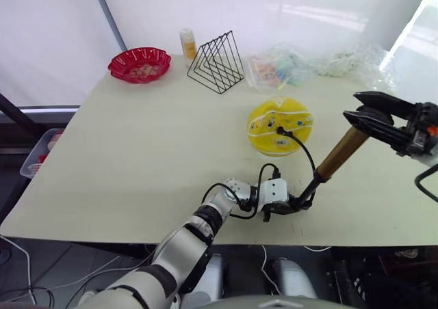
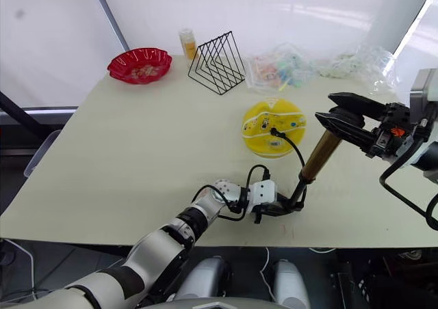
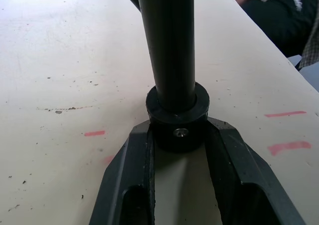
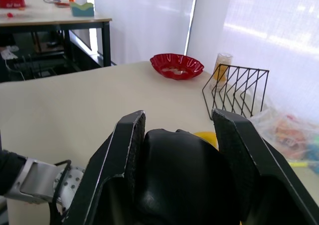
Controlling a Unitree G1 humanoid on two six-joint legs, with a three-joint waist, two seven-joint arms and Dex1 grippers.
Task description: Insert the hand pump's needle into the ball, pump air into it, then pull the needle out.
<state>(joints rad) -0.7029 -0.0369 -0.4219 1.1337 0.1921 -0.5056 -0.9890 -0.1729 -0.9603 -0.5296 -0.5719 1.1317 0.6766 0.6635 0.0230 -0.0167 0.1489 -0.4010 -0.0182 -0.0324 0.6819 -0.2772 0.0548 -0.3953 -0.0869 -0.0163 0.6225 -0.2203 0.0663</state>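
The hand pump leans up and to the right from the table's front edge, gold barrel showing. My left gripper is shut on its black bottom cap, one finger on each side. My right gripper is shut on the black T-handle at the raised top end. The thin black hose arcs from the pump's base to the ball, which lies yellow and squashed flat at centre right. The needle's black fitting sits on the ball's top. The pin itself is hidden.
At the back of the table stand a red scalloped bowl, a small bottle, a black wire rack and clear plastic bags. A person sits beyond the table's edge in the left wrist view.
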